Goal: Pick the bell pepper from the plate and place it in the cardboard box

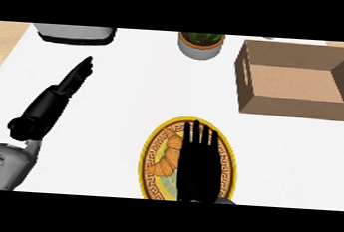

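Right hand (199, 162) flat over plate (152, 151), fingers straight, holding nothing; orange bell pepper (168, 156) just left of it, ungrasped. Cardboard box (295, 80) far ahead-right holds nothing. Left hand (77, 76) idle, fingers straight

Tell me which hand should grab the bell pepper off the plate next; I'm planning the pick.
The right hand: it is open directly over the plate, beside the orange bell pepper. The left hand is open far off to the left.
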Robot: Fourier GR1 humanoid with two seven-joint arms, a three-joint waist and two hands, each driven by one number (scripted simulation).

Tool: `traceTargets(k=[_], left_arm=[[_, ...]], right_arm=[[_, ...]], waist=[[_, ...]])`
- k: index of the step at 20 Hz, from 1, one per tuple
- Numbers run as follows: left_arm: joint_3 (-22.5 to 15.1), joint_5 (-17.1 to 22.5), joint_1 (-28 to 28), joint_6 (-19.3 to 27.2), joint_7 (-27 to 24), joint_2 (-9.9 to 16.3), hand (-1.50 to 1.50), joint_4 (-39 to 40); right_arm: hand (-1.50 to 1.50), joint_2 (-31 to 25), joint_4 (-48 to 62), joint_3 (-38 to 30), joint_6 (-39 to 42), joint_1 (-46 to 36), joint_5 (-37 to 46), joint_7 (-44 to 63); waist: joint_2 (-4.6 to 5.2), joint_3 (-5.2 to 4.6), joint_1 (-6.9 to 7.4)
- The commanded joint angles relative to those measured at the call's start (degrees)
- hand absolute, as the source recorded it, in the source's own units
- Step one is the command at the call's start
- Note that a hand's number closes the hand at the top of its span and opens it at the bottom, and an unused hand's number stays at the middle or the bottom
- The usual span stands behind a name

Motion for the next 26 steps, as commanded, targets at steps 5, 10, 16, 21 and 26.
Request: traceTargets(k=[5, 10, 16, 21, 26], left_arm=[[0.8, -1.43, -1.19, 0.19, 1.43, -1.32, 0.0, 0.06], [2.34, -0.91, 0.04, -2.16, 2.44, -1.08, 0.0, -2.09], [2.23, -3.16, 1.41, -1.75, 0.96, -2.26, 0.0, -1.07], [3.73, -2.52, 0.07, -2.81, 4.25, -1.76, 0.0, -3.55], [4.83, -3.81, -0.72, -4.75, 1.84, -2.95, 0.0, 0.43]], right_arm=[[-1.5, 1.85, 3.95, -2.58, 4.94, -1.93, 0.8, 11.45], [-1.5, 1.86, 3.38, -1.47, 2.31, 2.83, 2.35, 7.5], [-1.5, 1.86, 8.63, -1.31, -1.13, 1.87, 1.55, 7.37], [-1.5, 1.87, 8.33, -3.47, 1.24, 3.11, 4.51, 7.24], [-1.5, 1.88, 10.18, -4.39, -1.15, 2.58, 3.16, 5.94]], waist=[[0.01, 0.06, -0.36], [-0.06, 0.1, -0.34], [0.08, 0.08, -0.21], [-0.1, 0.09, -0.36], [0.06, 0.09, -0.3]])
